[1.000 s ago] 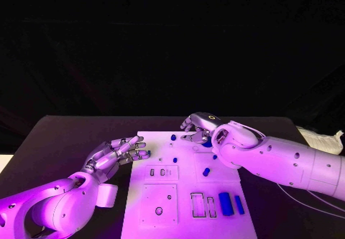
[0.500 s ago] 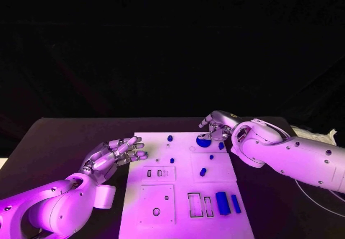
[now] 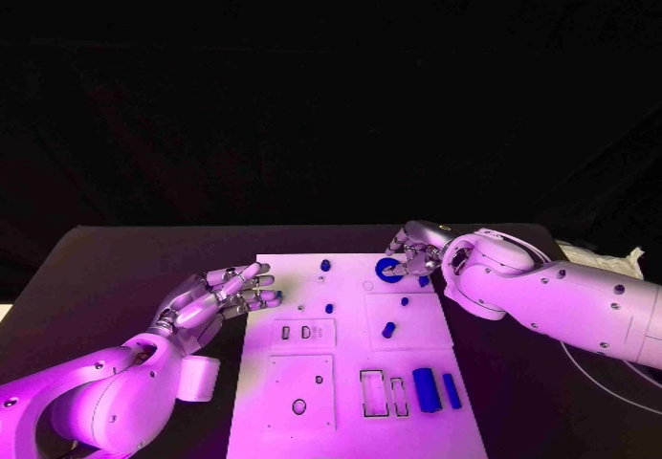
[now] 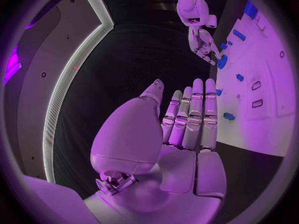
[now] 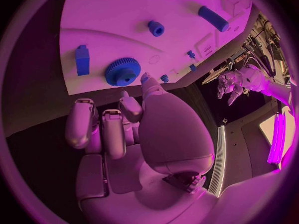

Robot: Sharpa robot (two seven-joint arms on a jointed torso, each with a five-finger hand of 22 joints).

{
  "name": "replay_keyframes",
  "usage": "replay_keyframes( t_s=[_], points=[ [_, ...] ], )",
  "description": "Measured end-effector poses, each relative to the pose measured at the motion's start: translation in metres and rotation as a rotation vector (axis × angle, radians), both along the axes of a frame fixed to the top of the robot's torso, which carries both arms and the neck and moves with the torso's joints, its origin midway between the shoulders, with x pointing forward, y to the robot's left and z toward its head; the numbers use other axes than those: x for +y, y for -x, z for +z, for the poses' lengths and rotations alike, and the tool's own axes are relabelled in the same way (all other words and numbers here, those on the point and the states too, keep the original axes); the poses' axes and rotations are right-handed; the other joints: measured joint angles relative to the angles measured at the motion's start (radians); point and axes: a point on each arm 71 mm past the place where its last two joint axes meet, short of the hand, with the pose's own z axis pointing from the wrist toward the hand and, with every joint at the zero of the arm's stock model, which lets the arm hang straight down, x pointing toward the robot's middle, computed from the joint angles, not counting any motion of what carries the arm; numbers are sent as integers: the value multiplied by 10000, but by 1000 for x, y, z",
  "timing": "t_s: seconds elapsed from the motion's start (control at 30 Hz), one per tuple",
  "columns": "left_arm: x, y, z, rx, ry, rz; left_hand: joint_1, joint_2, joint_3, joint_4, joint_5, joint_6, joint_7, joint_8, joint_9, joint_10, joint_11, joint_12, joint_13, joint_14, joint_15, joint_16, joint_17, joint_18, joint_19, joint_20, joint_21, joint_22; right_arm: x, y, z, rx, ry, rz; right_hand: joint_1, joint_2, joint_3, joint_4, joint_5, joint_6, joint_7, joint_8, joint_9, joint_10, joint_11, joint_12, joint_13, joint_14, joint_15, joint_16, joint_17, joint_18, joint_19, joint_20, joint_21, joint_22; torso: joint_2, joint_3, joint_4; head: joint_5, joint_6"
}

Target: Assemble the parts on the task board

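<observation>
The white task board [image 3: 345, 421] lies in the middle of the table. A blue gear [image 3: 389, 271] lies flat near its far right corner. My right hand [image 3: 417, 249] hovers just beyond the gear with its fingers curled and nothing in them. In the right wrist view the thumb tip [image 5: 147, 79] sits beside the gear [image 5: 122, 70] and the other fingers [image 5: 81, 123] stay short of it. My left hand [image 3: 221, 296] is off the board's left edge, fingers straight and apart, holding nothing. Small blue parts [image 3: 389, 329] dot the board, and two long blue bars [image 3: 427, 389] lie near its front right.
Dark rectangular slots [image 3: 375, 392] are cut in the board beside the bars, with smaller ones [image 3: 297, 333] to the left. A blue block [image 5: 82, 59] lies close to the gear. A crumpled white thing [image 3: 607, 258] sits at the table's right edge.
My right hand, which covered the gear a second ago, has drawn back to the right, and the gear now lies uncovered on the board. The left hand has stayed put.
</observation>
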Motion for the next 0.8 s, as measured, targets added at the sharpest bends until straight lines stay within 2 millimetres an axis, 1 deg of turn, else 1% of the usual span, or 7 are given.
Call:
replay_keyframes(
  t_s=[0.1, 0.2, 0.27, 0.5, 0.53, 0.63, 0.8],
  points=[
    [0, 0, 0, 2, -2, 1, 0, 0, 0, 0, 0, 0, 0, 0, 0, 0, 0, 0, 0, 0, 0, 0, 0, 0, 0, 0, 0, 0, 0, -1, -2, 137, 110, -57, 40, 40, -28, 27, 82, 31, 31, 32, 1, 36, -36, 155, 170, 0, 0, 0, 0, 0, 0, 0, 0, 28, 1, -6, 12, -10, -10],
    [0, 0, 0, 4, -2, -1, 0, 0, 0, 0, 0, 0, 0, 0, 0, 0, 0, 0, 0, 0, 0, 0, -1, 1, 0, 0, 0, 1, -1, -2, -4, 231, 214, -109, 141, 56, -55, 1, 194, 69, -5, 40, 0, 77, -1, 311, 346, 0, 0, 44, -1, 1, 0, 0, 0, 52, 2, -12, 19, -17, -13],
    [0, 0, 0, 5, -1, -3, 0, 0, 0, 0, 0, 0, 0, 0, 0, 0, 0, 0, 0, 0, 0, 0, -1, 0, 0, 0, 0, 1, -2, -3, -4, 270, 269, -132, 143, 58, -55, 1, 194, 68, -5, 81, 0, 111, -35, 395, 445, 0, 0, 44, -1, 1, 0, 0, 38, 65, 5, -12, 25, -23, -15],
    [0, 0, 0, 7, -1, -5, 0, 0, 0, 1, 0, 0, 0, 0, 0, 0, 0, -41, 0, 0, 0, 0, 1, 0, 0, 0, 0, 1, -1, -3, -5, 331, 402, -132, 224, 139, -55, 1, 233, 143, -10, 157, 19, 209, -45, 665, 755, 0, 0, 84, -2, 1, 35, 36, 38, 117, 6, -19, 31, -33, -39],
    [0, 0, 0, 8, -2, -4, 0, 0, 1, 0, 0, 0, 0, 0, 0, 0, 0, -61, 0, 0, 0, 0, 7, 1, 0, 0, 0, 1, -1, -3, -5, 331, 419, -134, 249, 164, -54, 1, 233, 172, -38, 157, 20, 233, -51, 693, 791, 0, 0, 85, -2, 2, 35, 36, 38, 122, 6, -19, 31, -35, -42],
    [0, 0, 0, 9, -3, -3, 0, 0, 0, 0, 0, 0, 0, 0, 0, 0, 0, -61, 0, 0, 0, 0, 7, 0, 0, 0, 0, 1, -2, -3, -5, 331, 455, -141, 276, 191, -81, -26, 233, 208, -3, 157, 18, 251, -37, 763, 858, 0, -1, 85, -2, 3, 35, 36, 80, 142, 6, -19, 33, -36, -49],
    [0, 0, 0, 11, -4, -4, 0, 0, 0, 0, 0, 0, 0, 0, 0, 0, 0, -61, 0, 0, 0, 0, 6, 0, 0, 0, 0, 2, -3, -3, -4, 317, 525, -144, 407, 219, -78, -29, 304, 253, -30, 163, 17, 252, -37, 857, 979, 0, -1, 85, -3, 3, 35, 36, 80, 169, 6, -26, 42, -56, -49]
  ],
)
